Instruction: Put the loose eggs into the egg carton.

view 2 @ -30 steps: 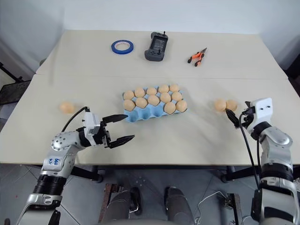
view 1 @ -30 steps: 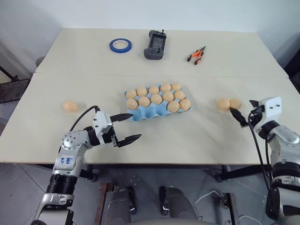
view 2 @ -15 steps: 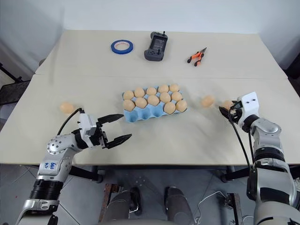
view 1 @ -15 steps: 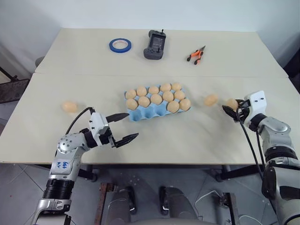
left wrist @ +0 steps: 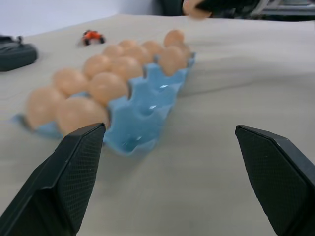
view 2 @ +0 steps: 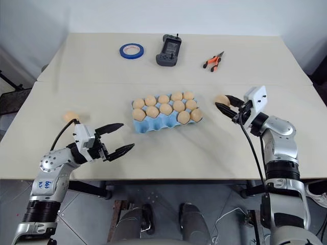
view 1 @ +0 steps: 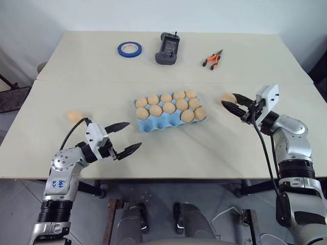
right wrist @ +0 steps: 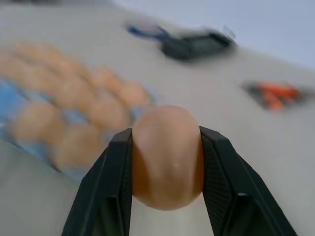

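**Right gripper holds an egg beside the carton**

The egg carton (view 1: 170, 109), twelve cups filled, lies between the grippers. The right gripper (view 1: 229, 104) is clamped on an egg (right wrist: 166, 156) just right of it. The left gripper (view 1: 125, 137) stands wide apart, empty; another loose egg (view 1: 74, 116) lies to its left.

— Any writing you can read?

— Only blue handwritten marks on my left arm (view 1: 60, 182), too small for me to make out. I read nothing on the tape roll (view 1: 129, 49), the dark handset (view 1: 167, 48) or the carton (view 1: 153, 125).

— Any numbers or brands?

— None that I can read.
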{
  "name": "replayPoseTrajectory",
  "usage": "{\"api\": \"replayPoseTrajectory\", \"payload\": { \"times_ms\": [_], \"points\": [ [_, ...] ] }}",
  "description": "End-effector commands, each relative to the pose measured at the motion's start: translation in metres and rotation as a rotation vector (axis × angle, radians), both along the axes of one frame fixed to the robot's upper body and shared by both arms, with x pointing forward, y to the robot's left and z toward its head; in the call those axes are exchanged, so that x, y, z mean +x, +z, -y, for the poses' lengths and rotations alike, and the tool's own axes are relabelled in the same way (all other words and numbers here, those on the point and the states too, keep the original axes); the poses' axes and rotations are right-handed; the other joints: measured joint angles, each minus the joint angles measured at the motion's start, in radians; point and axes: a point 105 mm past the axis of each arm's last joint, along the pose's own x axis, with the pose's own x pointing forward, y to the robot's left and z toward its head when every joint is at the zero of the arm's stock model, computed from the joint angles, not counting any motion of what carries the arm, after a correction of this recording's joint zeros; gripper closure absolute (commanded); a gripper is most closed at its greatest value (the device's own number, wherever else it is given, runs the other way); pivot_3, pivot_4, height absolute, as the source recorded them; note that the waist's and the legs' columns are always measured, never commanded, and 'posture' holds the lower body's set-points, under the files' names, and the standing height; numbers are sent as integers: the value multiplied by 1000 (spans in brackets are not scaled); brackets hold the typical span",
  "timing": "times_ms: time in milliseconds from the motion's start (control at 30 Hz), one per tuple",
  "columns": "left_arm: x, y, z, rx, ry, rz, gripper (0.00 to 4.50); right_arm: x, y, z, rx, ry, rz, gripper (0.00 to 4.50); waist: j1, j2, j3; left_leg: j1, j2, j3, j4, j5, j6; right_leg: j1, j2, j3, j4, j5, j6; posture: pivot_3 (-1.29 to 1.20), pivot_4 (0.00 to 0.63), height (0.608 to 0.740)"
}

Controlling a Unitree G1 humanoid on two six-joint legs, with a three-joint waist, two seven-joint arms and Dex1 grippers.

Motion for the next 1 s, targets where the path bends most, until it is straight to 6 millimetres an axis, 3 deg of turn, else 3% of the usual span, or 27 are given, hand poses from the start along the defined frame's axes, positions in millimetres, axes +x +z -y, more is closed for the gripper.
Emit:
{"api": "replayPoseTrajectory", "payload": {
  "times_ms": [33, 200, 300, 400, 433, 533, 667, 800, 1000],
  "points": [
    [-3, 5, -12, -16, 48, 12, 0, -10, 15, -46, 26, 114, 25, 2992, -1, 0, 0, 0, 0, 0, 0, 0, 0, 0, 0, 0, 0, -1, -1, 0, 150, 740],
    [-3, 2, -20, -23, 90, 1, 0, -11, -3, -107, 13, 204, -45, 2992, -1, 0, 0, 0, 0, 2, -5, 0, -1, -3, -1, 1, -1, -5, -10, 0, 150, 740],
    [-3, 3, -17, -27, 88, 3, 0, -9, -21, -121, -33, 214, -70, 2992, 1, 0, 0, -1, -1, 3, -8, 1, -2, -5, -1, 1, -1, -5, -8, 0, 150, 740],
    [-4, 4, -15, -30, 86, 5, 0, -7, -26, -130, -26, 217, -87, 2992, 7, 0, 0, -2, -3, 3, -10, 1, -2, -6, -3, 0, -2, -3, -6, 0, 150, 740],
    [-4, 5, -15, -31, 85, 5, 0, -8, -27, -132, -25, 224, -89, 2307, 6, 0, 0, -3, -3, 3, -11, 1, -2, -7, -3, 0, -2, -3, -6, 0, 150, 740],
    [-5, 6, -14, -32, 86, 6, 0, -9, -27, -134, -25, 230, -89, 1312, 4, 0, 0, -3, -3, 4, -12, 1, -2, -7, -3, -1, -2, -3, -5, 0, 150, 740],
    [-6, 9, -14, -28, 84, 24, 0, -12, -15, -121, 1, 222, -47, 16, 2, 0, 0, -2, -3, 4, -11, 1, -2, -7, -3, -2, -1, -3, -5, 0, 150, 740],
    [-8, 12, -14, -22, 75, 37, 0, -26, -7, -92, 23, 208, 14, 16, 7, 0, 0, -2, -3, 4, -11, 1, -3, -7, -3, -2, -1, -3, -4, 0, 150, 740],
    [-9, 12, -14, -14, 60, 21, 0, -52, -26, -21, 0, 42, 40, 16, 26, 0, 0, -2, -3, 3, -12, 1, -2, -6, -3, -2, -5, -3, -5, 0, 150, 740]
  ]
}}
